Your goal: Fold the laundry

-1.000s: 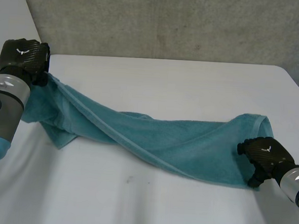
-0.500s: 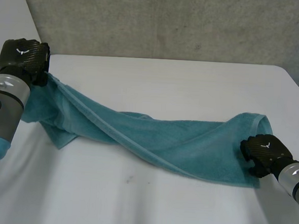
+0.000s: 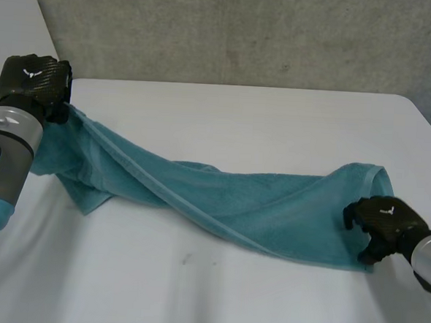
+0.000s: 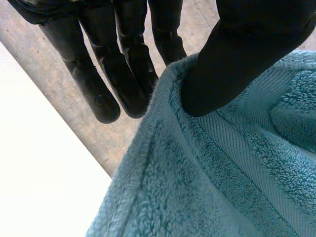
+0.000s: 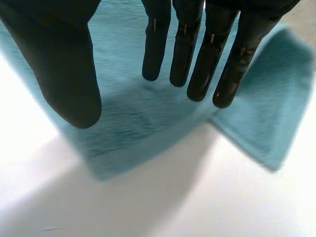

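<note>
A teal towel lies stretched in a twisted band across the white table. My left hand holds its far left corner lifted off the table. There the thumb presses the towel edge against the fingers behind it. My right hand is at the towel's near right corner. Its fingers are straight and spread from the thumb, just above the towel, holding nothing.
A grey wall stands behind the table's far edge. The table's right edge shows only near the far right corner. Bare tabletop lies in front of the towel and behind it.
My right hand moved its fingers a little closer to the thumb at the towel's near right corner and shifted slightly right. The left hand and towel have stayed put.
</note>
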`<control>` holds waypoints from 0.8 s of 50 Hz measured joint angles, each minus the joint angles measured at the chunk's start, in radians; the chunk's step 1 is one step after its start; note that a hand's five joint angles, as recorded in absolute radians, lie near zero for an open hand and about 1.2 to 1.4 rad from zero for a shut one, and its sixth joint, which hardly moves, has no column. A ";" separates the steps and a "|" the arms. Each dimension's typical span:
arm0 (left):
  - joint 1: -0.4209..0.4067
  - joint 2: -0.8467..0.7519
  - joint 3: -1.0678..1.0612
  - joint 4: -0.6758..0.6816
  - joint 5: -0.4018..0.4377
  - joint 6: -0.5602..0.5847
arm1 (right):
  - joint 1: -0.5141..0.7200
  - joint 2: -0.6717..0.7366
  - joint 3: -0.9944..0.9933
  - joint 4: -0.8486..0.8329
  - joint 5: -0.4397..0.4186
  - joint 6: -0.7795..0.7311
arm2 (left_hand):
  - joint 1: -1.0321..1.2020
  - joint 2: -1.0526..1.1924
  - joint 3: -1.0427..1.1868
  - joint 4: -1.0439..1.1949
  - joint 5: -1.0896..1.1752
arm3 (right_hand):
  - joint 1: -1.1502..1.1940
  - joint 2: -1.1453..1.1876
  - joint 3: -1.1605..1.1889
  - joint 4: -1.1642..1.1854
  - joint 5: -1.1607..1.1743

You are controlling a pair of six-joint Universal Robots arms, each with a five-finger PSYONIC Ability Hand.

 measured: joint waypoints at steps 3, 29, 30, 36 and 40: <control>0.000 0.000 0.000 0.000 0.000 0.000 | -0.003 -0.008 0.034 0.021 -0.033 0.002 | 0.000 0.000 0.000 0.000 0.000 | -0.094 -0.108 -0.112 -0.114 -0.124; 0.002 -0.001 -0.003 0.000 0.001 0.000 | -0.023 0.051 0.075 -0.120 -0.070 -0.010 | 0.000 0.000 0.000 0.000 0.000 | -0.093 -0.109 -0.101 -0.100 -0.106; 0.002 -0.001 -0.002 0.000 0.001 0.000 | -0.022 0.055 0.073 -0.121 -0.069 -0.010 | 0.000 0.000 0.000 0.000 0.000 | -0.093 -0.109 -0.101 -0.100 -0.106; 0.002 -0.001 -0.002 0.000 0.001 0.001 | -0.021 0.070 0.067 -0.123 -0.068 -0.018 | 0.000 0.000 0.000 0.000 0.000 | -0.093 -0.109 -0.101 -0.100 -0.106; 0.002 -0.001 -0.003 0.000 0.001 0.001 | -0.021 0.077 0.063 -0.124 -0.067 -0.028 | 0.000 0.000 0.000 0.000 0.000 | -0.093 -0.109 -0.101 -0.100 -0.106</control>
